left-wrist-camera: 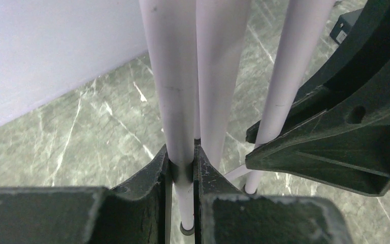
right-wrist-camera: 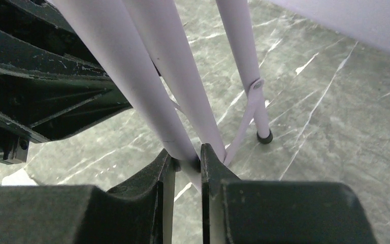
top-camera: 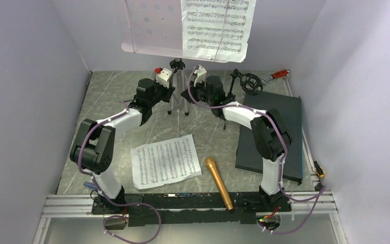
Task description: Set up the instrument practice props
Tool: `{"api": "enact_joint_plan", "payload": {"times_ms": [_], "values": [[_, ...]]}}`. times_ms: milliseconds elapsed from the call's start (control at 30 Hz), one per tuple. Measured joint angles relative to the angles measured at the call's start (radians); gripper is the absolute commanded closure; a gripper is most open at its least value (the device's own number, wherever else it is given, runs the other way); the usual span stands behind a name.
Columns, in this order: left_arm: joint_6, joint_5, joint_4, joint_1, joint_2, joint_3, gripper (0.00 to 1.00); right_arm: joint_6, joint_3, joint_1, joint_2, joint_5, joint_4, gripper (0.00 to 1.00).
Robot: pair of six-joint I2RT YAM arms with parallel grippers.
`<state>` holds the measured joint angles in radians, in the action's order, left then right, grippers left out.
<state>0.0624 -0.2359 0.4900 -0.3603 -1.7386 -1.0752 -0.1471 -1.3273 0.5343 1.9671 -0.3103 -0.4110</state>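
Two wrist close-ups of music stand point(left-wrist-camera: 175, 76) legs; microphone point(top-camera: 219, 183) only overhead.

The top external camera sits above and behind the arm bases and looks steeply down on the whole grey marbled bench point(top-camera: 106, 101) from well off. The left wrist camera sits right behind the left tool point(left-wrist-camera: 182, 162), facing along its dark fingers towards the bench. The right wrist camera does likewise behind the right tool point(right-wrist-camera: 185, 157). All three views share the pale lilac tripod music stand point(top-camera: 152, 25), whose legs fill both close wrist views.
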Motion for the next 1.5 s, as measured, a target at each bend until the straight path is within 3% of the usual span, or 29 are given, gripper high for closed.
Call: {"api": "enact_joint_plan", "payload": {"times_ms": [1033,1500], "values": [[-0.057,0.315,-0.214,-0.118,0.374,0.291,0.97,0.043,0.181,0.033,-0.265,0.014,0.312,1.00],[-0.104,0.413,-0.271,-0.184,0.427,0.321,0.97,0.043,0.219,0.033,-0.316,0.050,0.372,1.00]]}}
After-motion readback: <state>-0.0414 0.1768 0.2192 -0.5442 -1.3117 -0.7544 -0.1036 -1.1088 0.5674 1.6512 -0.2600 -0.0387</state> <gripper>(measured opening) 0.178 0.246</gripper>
